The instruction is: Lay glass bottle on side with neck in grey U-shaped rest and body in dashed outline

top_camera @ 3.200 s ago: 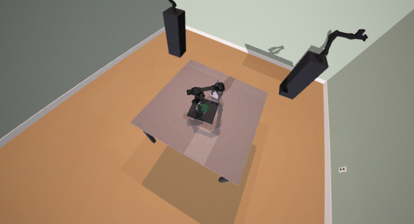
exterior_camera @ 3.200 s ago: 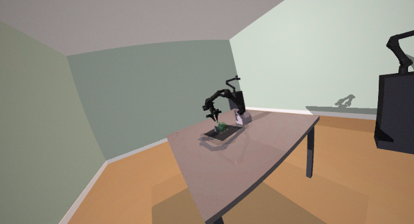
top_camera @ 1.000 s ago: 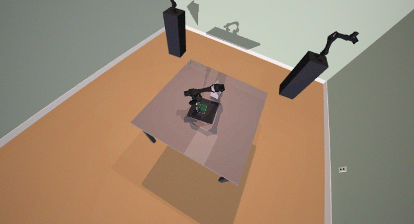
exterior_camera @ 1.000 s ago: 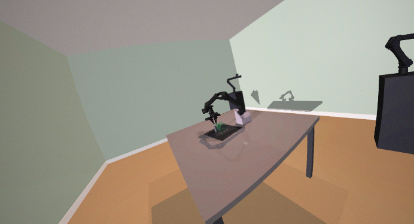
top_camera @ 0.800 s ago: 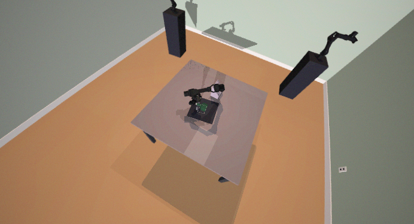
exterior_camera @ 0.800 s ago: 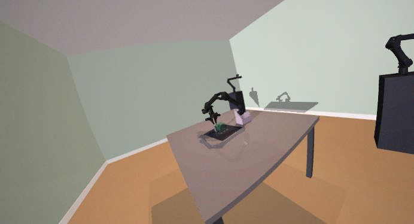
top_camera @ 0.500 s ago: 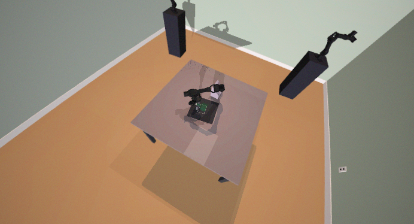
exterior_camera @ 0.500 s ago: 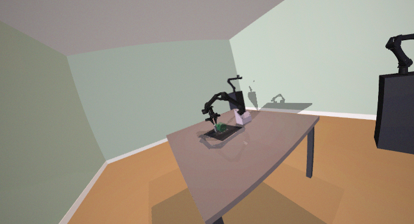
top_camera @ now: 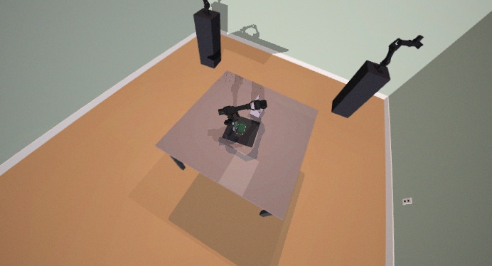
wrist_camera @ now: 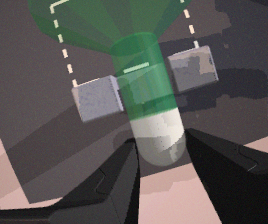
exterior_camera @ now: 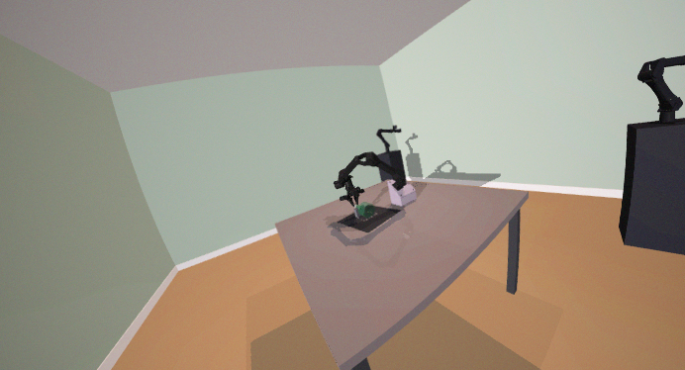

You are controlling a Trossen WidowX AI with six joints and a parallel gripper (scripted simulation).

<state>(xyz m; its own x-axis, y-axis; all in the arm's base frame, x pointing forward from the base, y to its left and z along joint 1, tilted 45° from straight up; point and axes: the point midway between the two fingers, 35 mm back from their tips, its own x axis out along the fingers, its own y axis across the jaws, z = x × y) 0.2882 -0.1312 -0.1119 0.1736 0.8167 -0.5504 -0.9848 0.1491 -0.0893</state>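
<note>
A: Top view, working across from the table's (top_camera: 199,131) (exterior_camera: 396,256) (wrist_camera: 185,197) left corner. What's first?

B: Claw (top_camera: 233,126) (exterior_camera: 355,211) (wrist_camera: 161,140), well in from that corner, pointing down. Closed on the bottle's white end.

A: And the bottle (top_camera: 242,127) (exterior_camera: 366,210) (wrist_camera: 145,85)?

B: Just right of it, over the dark mat (top_camera: 249,140) (exterior_camera: 368,227) (wrist_camera: 15,145), well in from every table edge. Lying over, green body away from the claw.

A: Wrist view, the rest (wrist_camera: 97,100)?

B: Grey block either side of the green neck. Neck lines up between them; whether it bears on the rest, cannot tell. Body over the dashed outline (wrist_camera: 62,47), spreading past its left line in this view. Contact with mat: cannot tell.

A: Farther right, from the top?

B: Pale mount (top_camera: 257,112) (exterior_camera: 403,196), between mat and upper right edge. Arm (top_camera: 243,107) (exterior_camera: 367,158) arches from there, leftward to the claw.
</note>
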